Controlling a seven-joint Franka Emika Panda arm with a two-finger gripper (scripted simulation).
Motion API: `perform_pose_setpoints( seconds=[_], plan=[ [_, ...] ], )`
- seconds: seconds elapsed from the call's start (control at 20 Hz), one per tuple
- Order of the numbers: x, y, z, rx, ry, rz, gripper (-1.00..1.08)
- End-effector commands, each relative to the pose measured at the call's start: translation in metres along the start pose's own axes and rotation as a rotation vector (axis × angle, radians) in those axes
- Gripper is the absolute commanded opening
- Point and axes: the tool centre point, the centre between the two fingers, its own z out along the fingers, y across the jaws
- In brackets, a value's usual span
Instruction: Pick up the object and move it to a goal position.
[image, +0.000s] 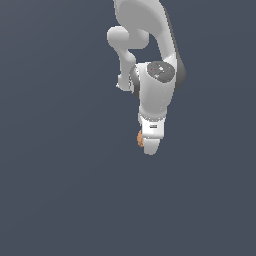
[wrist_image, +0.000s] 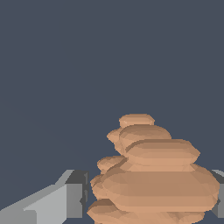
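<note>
The object (wrist_image: 153, 175), an orange-tan lump of stacked, ridged lobes, sat between the two grey fingers (wrist_image: 72, 194) of the gripper (wrist_image: 148, 197). In the wrist view it filled the gap nearly side to side: one finger lay just beside its lower lobes, and the tip of the other showed at its far flank. Whether the pads actually pressed on it could not be told; a thin dark gap seemed to remain on one side. So the claw was narrowed about the object, but a firm grasp could not be confirmed.

In the exterior view only a sliver of the object (image: 140, 138) showed, peeking out at the exterior view's left edge of the gripper (image: 150, 145). The white hand hid the rest, fingers included.

Above the gripper the arm (image: 150, 45) rose in pale grey-white segments, with a dark-speckled round joint cap just above the hand.

The ground (image: 60, 175) around the object was a flat, plain slate-blue surface. Whether the object rested on it or hung clear could not be told.
</note>
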Motion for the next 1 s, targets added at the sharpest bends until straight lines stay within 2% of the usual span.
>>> perform_pose_setpoints(
  seconds=[0.0, 0.95],
  plan=[
    [0.009, -0.009, -0.028, 0.000, -0.001, -0.001, -1.00],
    [0.073, -0.072, -0.240, 0.000, 0.003, -0.002, -1.00]
  ],
)
